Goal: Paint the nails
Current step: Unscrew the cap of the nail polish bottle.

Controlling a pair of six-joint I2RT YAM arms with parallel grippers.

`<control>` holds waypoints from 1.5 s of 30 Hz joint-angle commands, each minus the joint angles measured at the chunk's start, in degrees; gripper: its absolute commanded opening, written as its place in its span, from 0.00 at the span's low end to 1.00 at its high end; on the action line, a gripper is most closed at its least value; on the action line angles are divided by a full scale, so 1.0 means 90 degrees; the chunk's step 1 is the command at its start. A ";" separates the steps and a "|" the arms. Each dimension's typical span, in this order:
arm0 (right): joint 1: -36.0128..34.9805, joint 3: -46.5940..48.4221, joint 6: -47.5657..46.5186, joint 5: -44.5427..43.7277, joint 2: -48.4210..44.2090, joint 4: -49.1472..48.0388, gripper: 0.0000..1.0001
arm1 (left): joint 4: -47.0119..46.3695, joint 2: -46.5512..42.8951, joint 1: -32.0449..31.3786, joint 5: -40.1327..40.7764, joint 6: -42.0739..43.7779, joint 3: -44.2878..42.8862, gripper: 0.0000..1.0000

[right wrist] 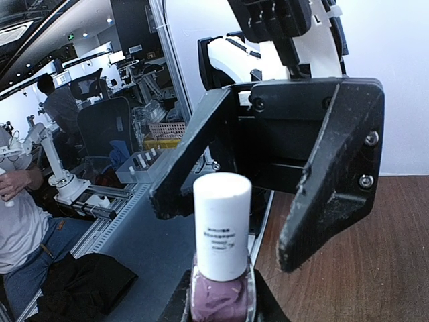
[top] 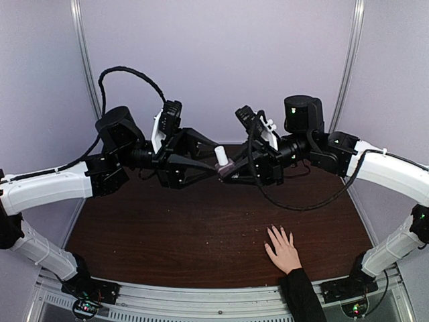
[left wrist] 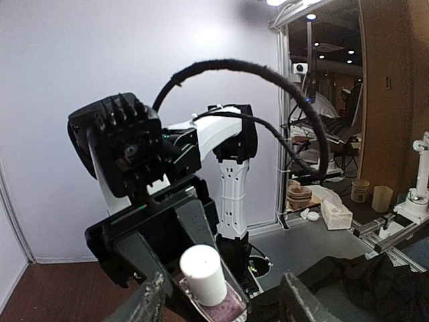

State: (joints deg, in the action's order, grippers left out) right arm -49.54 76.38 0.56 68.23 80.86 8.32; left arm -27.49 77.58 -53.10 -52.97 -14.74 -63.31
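Observation:
A light-skinned hand with a black sleeve lies flat, fingers spread, near the table's front right. Its nails are too small to make out. Both grippers meet in the air above the table's back middle. My right gripper is shut on the body of a small bottle of purple polish with a white cap, held upright. My left gripper is open, its fingers on either side of the cap and apart from it.
The dark wooden table lies below the arms. An aluminium rail runs along its front edge. Purple walls close the back and sides. A black cable loops above the left arm.

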 commanded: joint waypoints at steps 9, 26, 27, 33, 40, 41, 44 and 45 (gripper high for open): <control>-0.0072 -0.0049 0.0169 0.0311 0.0163 -0.0214 0.00 | -0.0098 0.0215 -0.0032 -0.0372 -0.0301 -0.0340 0.43; -0.0072 0.0097 -0.0482 -0.0919 0.0004 0.0537 0.00 | 0.0247 0.0289 -0.0037 0.0192 -0.0599 -0.0494 0.12; -0.0071 0.0058 -0.0511 -0.1113 -0.0070 0.0505 0.00 | 0.0385 0.0273 -0.0032 0.0337 -0.0527 -0.0517 0.12; -0.0071 -0.0010 -0.0492 -0.2541 -0.0280 0.0404 0.00 | 0.0895 0.0225 -0.0033 0.1386 -0.0343 -0.0614 0.10; -0.0071 -0.0023 -0.0281 -0.4454 -0.0254 0.0216 0.00 | 0.2136 0.0486 -0.0037 0.3205 -0.0149 -0.1142 0.08; -0.0077 -0.0032 -0.0249 -0.4694 -0.0237 0.0171 0.00 | 0.2159 0.0511 -0.0037 0.3419 -0.0200 -0.1148 0.08; -0.0108 -0.0113 -0.0189 -0.5341 -0.0190 -0.0010 0.00 | 0.2248 0.0597 -0.0047 0.4085 -0.0377 -0.1166 0.08; -0.0131 -0.0117 -0.0189 -0.5576 -0.0158 -0.0025 0.00 | 0.2301 0.0623 -0.0047 0.4292 -0.0419 -0.1177 0.08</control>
State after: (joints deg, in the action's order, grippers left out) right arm -50.09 76.23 -2.76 31.07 78.61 11.81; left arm -10.74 81.58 -52.95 -24.86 -17.89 -72.62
